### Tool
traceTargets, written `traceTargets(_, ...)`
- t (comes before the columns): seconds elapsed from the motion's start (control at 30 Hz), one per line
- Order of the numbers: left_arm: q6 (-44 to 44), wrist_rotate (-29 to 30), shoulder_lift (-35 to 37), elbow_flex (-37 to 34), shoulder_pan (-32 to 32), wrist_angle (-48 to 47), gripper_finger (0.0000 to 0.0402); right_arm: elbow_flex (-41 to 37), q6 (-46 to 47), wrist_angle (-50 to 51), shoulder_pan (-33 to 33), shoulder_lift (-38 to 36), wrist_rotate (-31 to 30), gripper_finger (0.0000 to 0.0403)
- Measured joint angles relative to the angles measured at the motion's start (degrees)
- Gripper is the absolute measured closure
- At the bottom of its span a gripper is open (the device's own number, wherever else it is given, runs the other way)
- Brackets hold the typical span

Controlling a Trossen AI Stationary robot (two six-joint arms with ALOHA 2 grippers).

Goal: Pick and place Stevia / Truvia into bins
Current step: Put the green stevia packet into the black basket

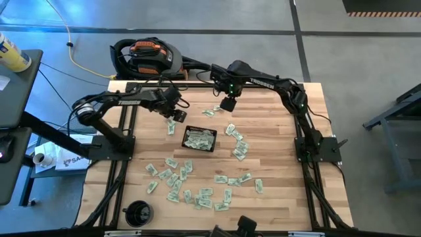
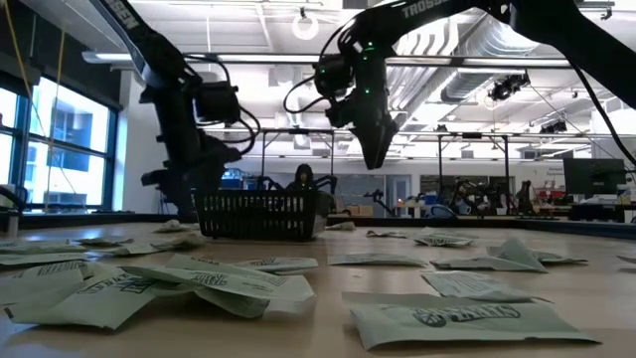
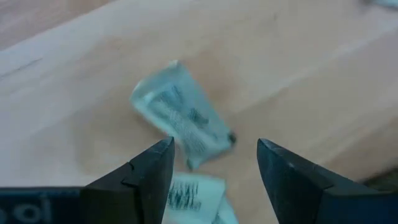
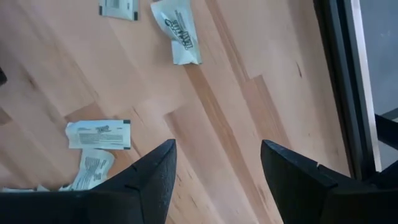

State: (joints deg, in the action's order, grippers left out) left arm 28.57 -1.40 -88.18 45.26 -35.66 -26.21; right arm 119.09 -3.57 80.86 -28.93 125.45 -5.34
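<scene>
Both grippers hovered with fingers apart, the left gripper above sachets left of the tray, the right gripper farther back.

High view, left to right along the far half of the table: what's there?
Left gripper over a sachet → black tray → right gripper → sachet cluster.

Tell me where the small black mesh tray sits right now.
In the high view the small black rectangular mesh tray sits near the wooden table's centre, just right of the left claw, with pale green sachets inside.
</scene>
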Motion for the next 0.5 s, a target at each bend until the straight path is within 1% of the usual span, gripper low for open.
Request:
traceTargets(0.17, -0.38, 3.86, -3.17, 0.08, 0.00, 1.21, 0.0138, 0.00, -0.30, -0.18, 0.02, 0.00, 0.06, 0.0178)
traceTargets(0.27, -1.71, 5.35, -4.18, 0.19, 0.07, 1.17, 0.0155, 0.00, -0.39, -0.15, 0.02, 0.00, 0.25, 0.0178)
traceTargets(0.37, -2.39, 6.21, -4.37, 0.11, 0.07, 1.48, 0.0197, 0.00, -0.53, -0.11, 0.02, 0.00, 1.47, 0.0178)
traceTargets(0.5, -3.08, 7.64, -4.49, 0.68, 0.02, 1.24, 0.0278, 0.00, -0.96, -0.11, 0.39, 0.00, 2.91, 0.0179)
